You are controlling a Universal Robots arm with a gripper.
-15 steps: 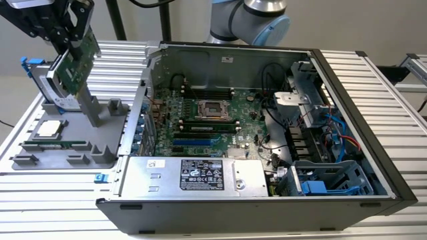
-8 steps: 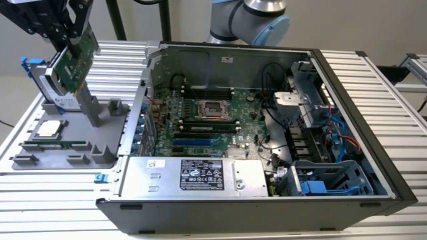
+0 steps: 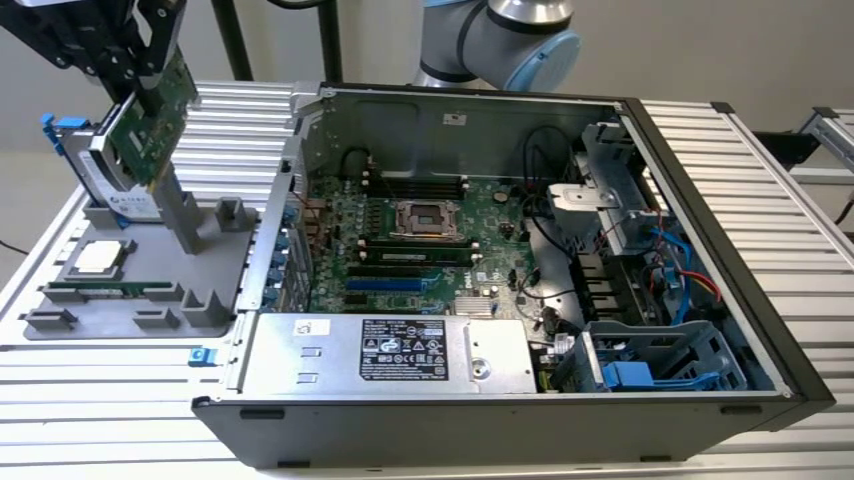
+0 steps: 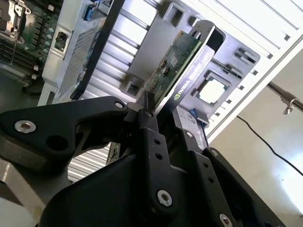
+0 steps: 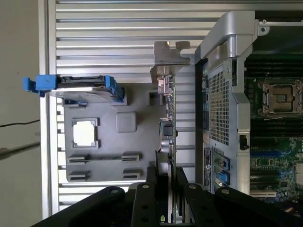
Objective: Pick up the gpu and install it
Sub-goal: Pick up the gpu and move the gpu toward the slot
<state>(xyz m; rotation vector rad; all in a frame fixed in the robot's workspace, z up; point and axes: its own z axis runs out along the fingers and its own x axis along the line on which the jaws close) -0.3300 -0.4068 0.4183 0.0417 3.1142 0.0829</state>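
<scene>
— Where is the gpu point(image 3: 147, 120) at this moment?

— It is in the gripper point(image 3: 138, 72), lifted and tilted above the grey holder tray point(image 3: 100, 315), at the exterior view's left. In the second wrist view the black fingers point(image 4: 151, 137) press the card from both sides, the green board on one face and the black shroud on the other.

— So the jaws are closed on it?

— Yes, they are clamped on its edge. If its low end touches the tray, I cannot tell.

— What else does the tray carry?

— A square processor chip point(image 3: 100, 257) lies flat in its recess, a long green memory stick point(image 3: 114, 291) sits in a slot, and a hard drive point(image 3: 94, 170) in a blue frame stands at the back.

— And the computer case point(image 3: 400, 120)?

— It lies open just beside the tray on the slatted table point(image 3: 747, 160). Inside it are the green motherboard point(image 3: 400, 270) with a processor socket point(image 3: 430, 215), a silver power supply point(image 3: 387, 350) at the near wall, and a blue drive caddy point(image 3: 627, 375) in the corner.
</scene>
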